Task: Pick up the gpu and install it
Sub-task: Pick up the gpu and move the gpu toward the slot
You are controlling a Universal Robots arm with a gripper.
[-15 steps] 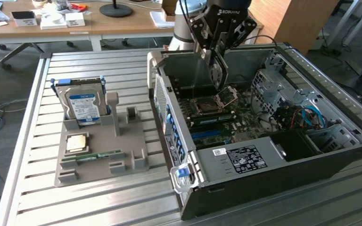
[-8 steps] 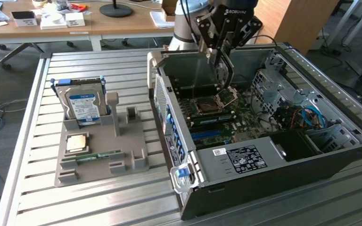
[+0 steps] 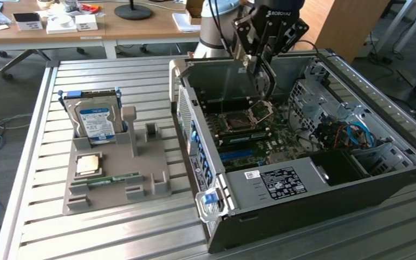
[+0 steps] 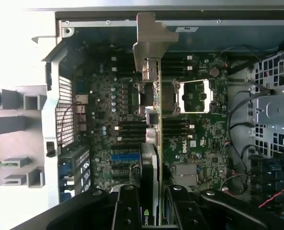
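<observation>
GPU [image 3: 264, 86] was suspended edge-down inside the open computer case [image 3: 381, 179], above the motherboard [image 3: 280, 142] and near the CPU socket [image 3: 248, 119]. The gripper [image 3: 260, 59] was clamped on the card's upper edge, with one finger against each face. In the wrist view, the GPU [image 4: 157, 143] was seen edge-on, its silvery end bracket [image 4: 151, 43] toward the case's rear wall, and the gripper [image 4: 153, 211] pinched it between two black fingers [image 4: 127, 206]. The card's lower edge appeared to be clear of the board, though contact could not be confirmed. On the slatted table [image 3: 121, 233], at the exterior view's left, a grey holder [image 3: 147, 187] carried the upright hard drive [image 3: 96, 122] and the memory stick [image 3: 110, 180].
</observation>
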